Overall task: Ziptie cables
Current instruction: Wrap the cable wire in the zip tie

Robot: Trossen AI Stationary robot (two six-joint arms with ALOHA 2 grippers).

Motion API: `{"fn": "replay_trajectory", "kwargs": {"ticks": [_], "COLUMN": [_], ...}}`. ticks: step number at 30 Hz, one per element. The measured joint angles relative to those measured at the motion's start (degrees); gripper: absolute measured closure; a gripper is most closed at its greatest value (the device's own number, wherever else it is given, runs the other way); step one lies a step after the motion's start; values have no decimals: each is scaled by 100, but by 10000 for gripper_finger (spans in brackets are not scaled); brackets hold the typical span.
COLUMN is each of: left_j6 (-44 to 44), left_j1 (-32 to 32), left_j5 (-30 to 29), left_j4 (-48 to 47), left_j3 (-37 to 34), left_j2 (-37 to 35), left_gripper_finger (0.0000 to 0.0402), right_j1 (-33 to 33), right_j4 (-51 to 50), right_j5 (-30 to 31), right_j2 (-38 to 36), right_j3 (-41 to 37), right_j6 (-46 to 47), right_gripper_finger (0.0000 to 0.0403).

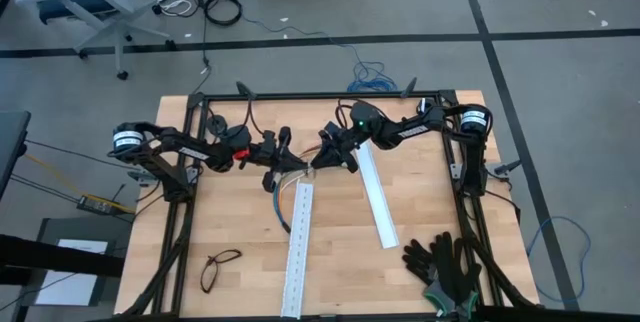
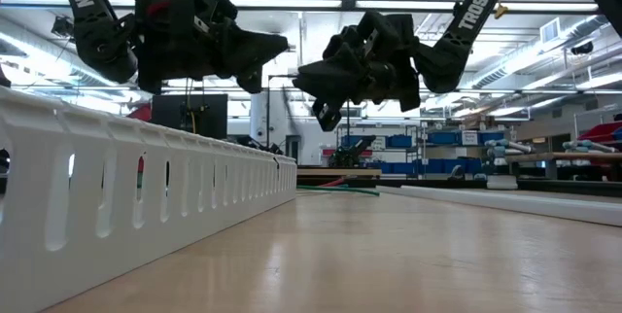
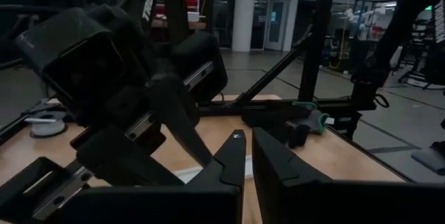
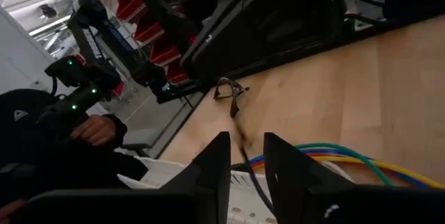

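From above we see the pale wooden counter (image 1: 340,252) framed in black bars, with both dark arms reaching toward its upper middle. The left hand (image 1: 287,159) sits just left of centre, its two fingers pressed together with nothing visible between them; in its own wrist view the dark fingertips (image 3: 240,156) nearly meet. The right hand (image 1: 322,157) is just beside it, to the right, with only a narrow gap between its fingers (image 4: 217,160), and we cannot tell whether they pinch anything.

The loose bundle of thin blue, green, orange and yellow cables (image 1: 283,194) lies directly below the two hands in the overhead frame, curving down along the upper end of a long white perforated plastic rail (image 1: 298,252) that runs down toward the bottom edge. In the right wrist view the coloured cables (image 4: 361,158) fan out across the wood beyond the fingers. A second long white rail (image 1: 378,199) lies slanted right of centre.

A pair of dark-framed glasses (image 1: 219,268) rests at the lower left of the counter, and dark work gloves (image 1: 443,265) lie at the lower right. In the right wrist view a person's hand (image 4: 97,130) shows at the left, beyond the counter.

In the level view both hands hang above the counter, the near rail (image 2: 146,196) filling the left.
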Motion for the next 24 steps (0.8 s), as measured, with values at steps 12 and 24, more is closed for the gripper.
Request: {"fn": "replay_trajectory", "kwargs": {"ticks": [12, 24], "left_j6": [-55, -103], "left_j1": [0, 0], "left_j5": [-163, -683], "left_j4": [-273, -507], "left_j3": [0, -327], "left_j2": [0, -309], "left_gripper_finger": [401, 401], "right_j1": [-72, -66], "right_j4": [29, -2656], "right_j5": [-170, 783], "right_j2": [-1, -1368], "right_j3": [0, -573], "right_j6": [124, -1639], "right_gripper_finger": [326, 382]}}
